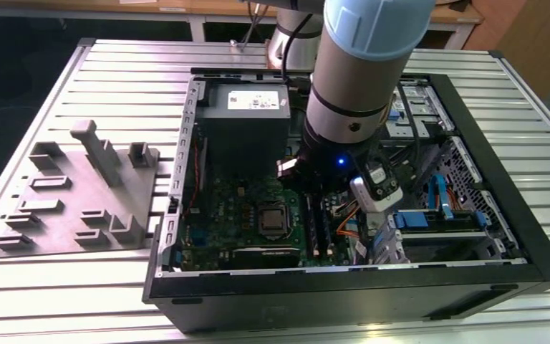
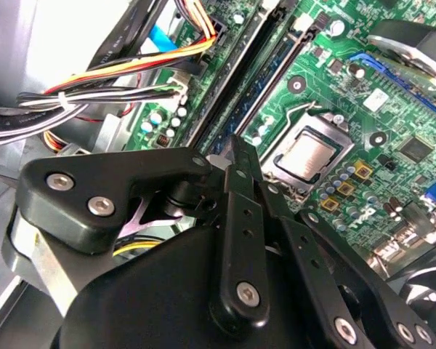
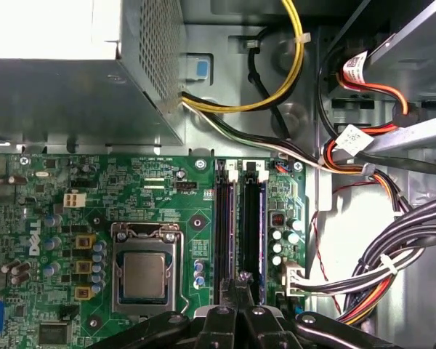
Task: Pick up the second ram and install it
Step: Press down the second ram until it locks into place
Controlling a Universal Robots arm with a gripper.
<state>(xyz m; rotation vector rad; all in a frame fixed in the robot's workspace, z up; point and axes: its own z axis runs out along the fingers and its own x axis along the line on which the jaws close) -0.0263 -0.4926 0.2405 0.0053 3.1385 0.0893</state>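
Note:
My gripper (image 3: 241,283) is shut, its black fingertips pressed together with nothing visible between them. In both wrist views it (image 2: 236,149) hangs just above the near end of two long memory slots beside the processor. Each slot carries a long, dark, narrow strip: one (image 3: 226,218) on the processor side and one (image 3: 253,218) in the blue-edged slot. I cannot tell which of them is the second ram. In the exterior view the arm (image 1: 351,93) reaches down into the open computer case, over the same slots (image 1: 317,228).
The processor socket (image 3: 147,273) sits next to the slots. Cable bundles (image 3: 378,269) and drive bays (image 1: 447,215) crowd the other side. The grey power-supply box (image 1: 241,107) sits in the case's far left corner. A grey fixture block (image 1: 74,208) with an upright post (image 1: 98,150) lies on the table outside.

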